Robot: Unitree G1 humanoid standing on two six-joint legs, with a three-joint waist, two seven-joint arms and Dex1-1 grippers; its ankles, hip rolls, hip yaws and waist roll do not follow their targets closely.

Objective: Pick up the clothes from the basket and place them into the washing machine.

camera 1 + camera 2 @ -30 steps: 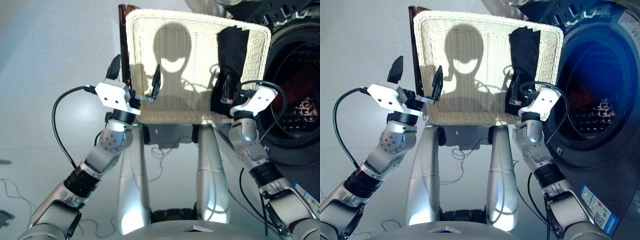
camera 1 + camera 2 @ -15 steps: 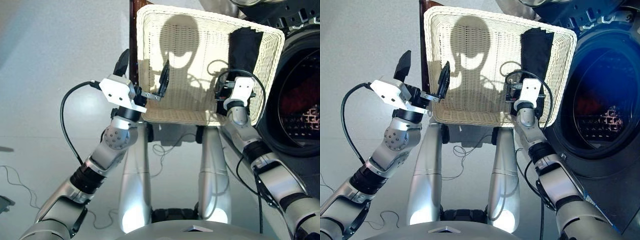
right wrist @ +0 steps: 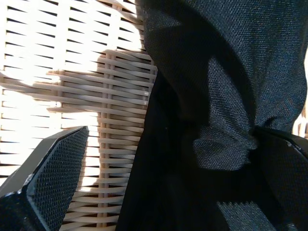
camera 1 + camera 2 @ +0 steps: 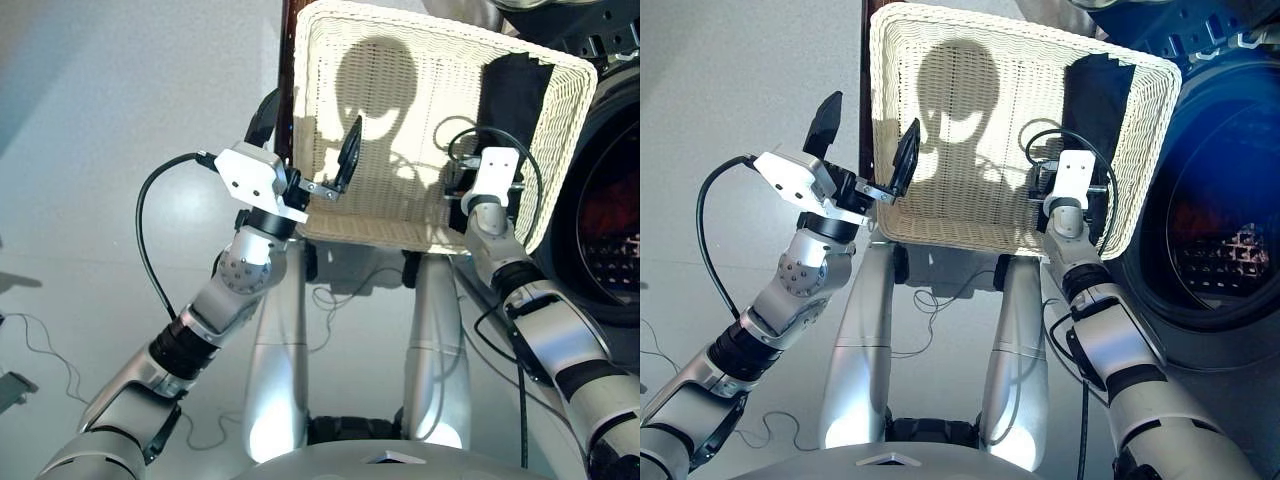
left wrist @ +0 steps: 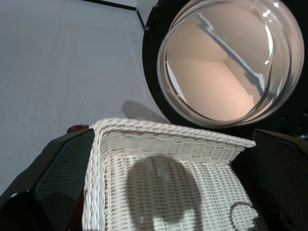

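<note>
The black garment (image 3: 211,96) lies along the basket's (image 4: 400,150) right edge, beside the washer (image 4: 1220,240). The right claw (image 3: 159,192) sits down over it — fingers spread, one on bare wicker, the other against the cloth, not clenched. The left claw (image 4: 310,140) gapes wide, straddling the basket's left rim.

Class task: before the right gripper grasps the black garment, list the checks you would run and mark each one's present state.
1. Black garment lies in the basket: ok.
2. Right gripper open around the cloth: ok.
3. Cloth gripped: not ok, fingers apart.
4. Left gripper open, holding nothing, straddling the basket's rim: ok.
5. Washing machine door open: ok.
6. Other garments gone from the basket: ok, only the black one shows.
</note>
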